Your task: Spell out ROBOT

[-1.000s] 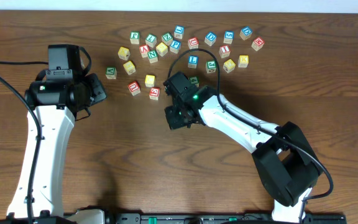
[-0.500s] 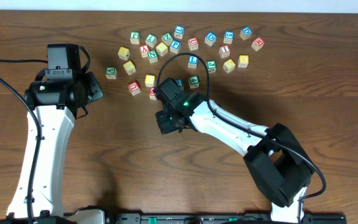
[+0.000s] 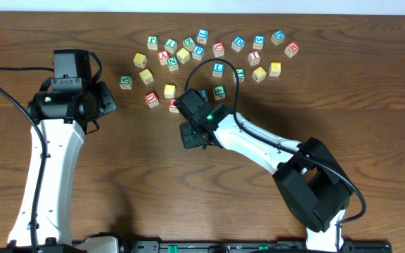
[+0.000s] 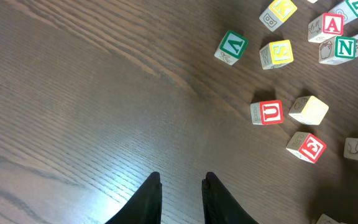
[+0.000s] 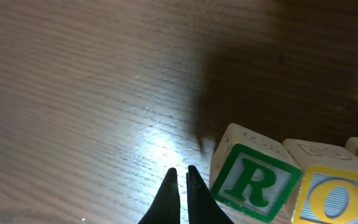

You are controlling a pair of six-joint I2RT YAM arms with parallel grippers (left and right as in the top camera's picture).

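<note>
I read the right pincer [image 5: 181, 169] at the bottom centre of the right wrist view. Its fingers are drawn almost together, with only a thin slit between them, and nothing is gripped. The pale wooden cube with a green R [image 5: 248, 180] stands on the dark wood-grain table [image 5: 73, 74] just right of the fingertips, apart from them. The pale wooden cube with a yellow O in a yellow frame [image 5: 334, 200] sits just beside it in the lower right corner; I cannot tell whether the two touch. In the overhead view the right arm [image 3: 259, 144] extends to the centre of the frame, and I cannot pick out either cube there. The scatter of coloured letter cubes [image 3: 219, 49] lies along the upper centre. The left pincer [image 4: 181, 177], at the bottom centre of the left wrist view, stands partly open over bare table and holds nothing. A red U cube [image 4: 267, 112] and a green-lettered cube [image 4: 232, 46] lie to its upper right, well apart from it.
</note>
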